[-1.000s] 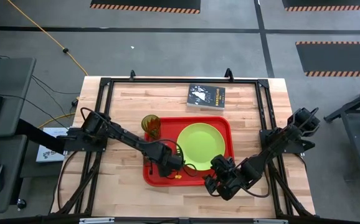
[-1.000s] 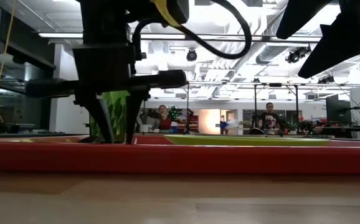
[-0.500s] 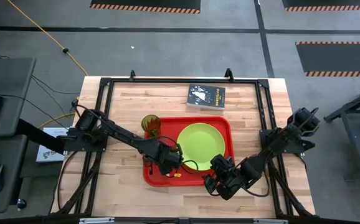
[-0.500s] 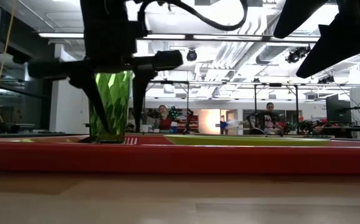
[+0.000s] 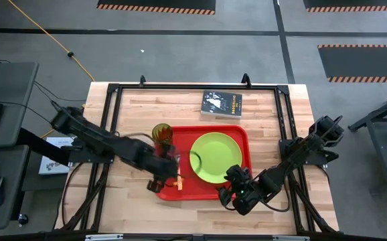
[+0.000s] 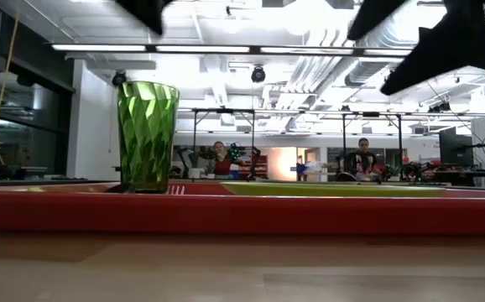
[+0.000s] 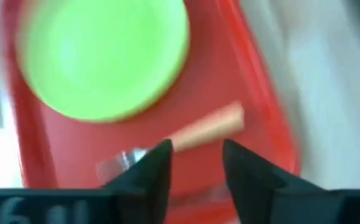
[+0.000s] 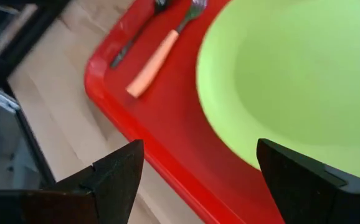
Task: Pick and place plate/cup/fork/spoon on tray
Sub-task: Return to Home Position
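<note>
The left gripper [image 5: 161, 179] has moved up and now hangs over the front-left corner of the large red rectangular plastic tray [image 5: 243, 132], fingers parted. It has risen out of the low view, uncovering the small translucent green tumbler cup [image 6: 147, 134]. The small orange-handled metal fork [image 5: 179, 181] shows more plainly.

Fork [image 7: 208, 127] tines just past the left gripper [image 7: 195, 149] tips are too blurred to make out tbh. Ahead of the right gripper [image 8: 198, 146], the spoon [image 8: 136, 37] bowl and half the plate [image 8: 304, 68] get cut off. From table level the tray [image 6: 242, 214] rim hides both utensils except the fork's tines.
</note>
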### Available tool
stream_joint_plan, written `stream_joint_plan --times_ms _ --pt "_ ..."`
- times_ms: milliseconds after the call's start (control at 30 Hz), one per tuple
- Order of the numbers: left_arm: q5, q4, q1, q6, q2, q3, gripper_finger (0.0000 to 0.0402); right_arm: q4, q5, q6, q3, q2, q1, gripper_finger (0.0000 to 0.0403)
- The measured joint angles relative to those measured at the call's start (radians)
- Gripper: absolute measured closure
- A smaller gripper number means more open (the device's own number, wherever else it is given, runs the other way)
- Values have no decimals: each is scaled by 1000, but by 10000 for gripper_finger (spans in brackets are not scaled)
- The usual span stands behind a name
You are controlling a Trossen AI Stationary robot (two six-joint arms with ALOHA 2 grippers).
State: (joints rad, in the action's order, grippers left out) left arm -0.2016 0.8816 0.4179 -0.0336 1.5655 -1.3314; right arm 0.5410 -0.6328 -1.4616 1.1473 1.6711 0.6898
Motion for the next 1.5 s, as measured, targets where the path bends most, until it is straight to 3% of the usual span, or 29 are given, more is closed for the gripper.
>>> stream_joint_plan --times_ms 167,267,367,500,533,733,833,900,1100,1500 --pt "-193 -423 51 -249 -272 274 378 -65 -48 32 0 0 -11 100" --pt "-270 -578 74 -320 -436 443 389 -95 -80 109 14 0 -21 125" --pt "-311 -620 45 -298 -600 538 397 -87 -93 202 64 0 -48 197" --pt "-286 -611 -78 -208 -783 579 401 18 -95 330 162 -3 -119 356" --pt "-257 -600 -116 -184 -823 586 401 48 -97 367 184 -4 -138 378" --pt "25 -627 -329 -144 -982 717 401 125 -38 540 283 -5 -243 391" --pt "99 -702 -403 -140 -1065 812 401 128 -3 610 306 -5 -275 397" --pt "119 -782 -436 -154 -1121 853 401 129 20 617 311 -8 -291 396" --pt "110 -818 -462 -208 -1231 890 401 115 61 605 312 -16 -312 400" --pt "139 -852 -441 -174 -1236 890 401 66 129 635 312 -19 -309 402"
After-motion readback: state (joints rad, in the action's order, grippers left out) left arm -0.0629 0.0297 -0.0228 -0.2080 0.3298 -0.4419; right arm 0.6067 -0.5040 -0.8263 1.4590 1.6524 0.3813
